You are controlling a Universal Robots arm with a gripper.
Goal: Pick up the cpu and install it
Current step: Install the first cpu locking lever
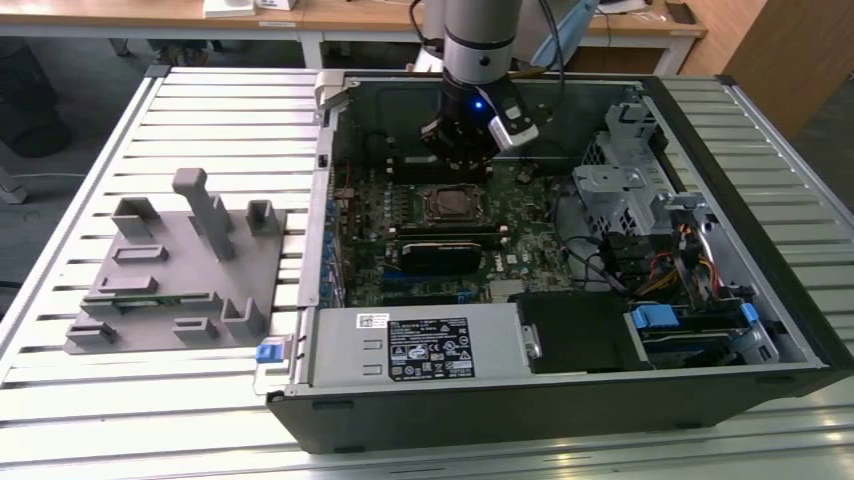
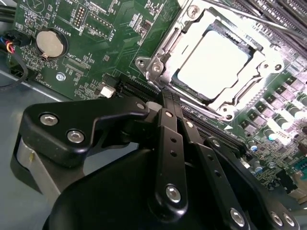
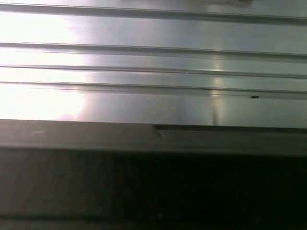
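Observation:
The cpu (image 2: 213,64) lies flat in the metal socket frame (image 2: 160,60) on the green motherboard (image 2: 96,28), its silvery top glaring bright. In the exterior view the cpu (image 1: 454,203) sits in the middle of the open computer case (image 1: 561,410). My gripper (image 1: 463,168) hangs inside the case just beyond the socket, a little above the board. In the second wrist view my gripper (image 2: 168,96) has its black fingers (image 2: 171,139) drawn together with nothing between them, the tips just short of the socket frame's edge.
A grey plastic fixture (image 1: 174,260) with upright posts stands on the slatted aluminium table (image 3: 153,72) at the exterior view's left. Inside the case are a metal drive cage (image 1: 627,190), cables (image 1: 667,270) and a labelled power supply (image 1: 414,345). A coin battery (image 2: 49,43) sits on the board.

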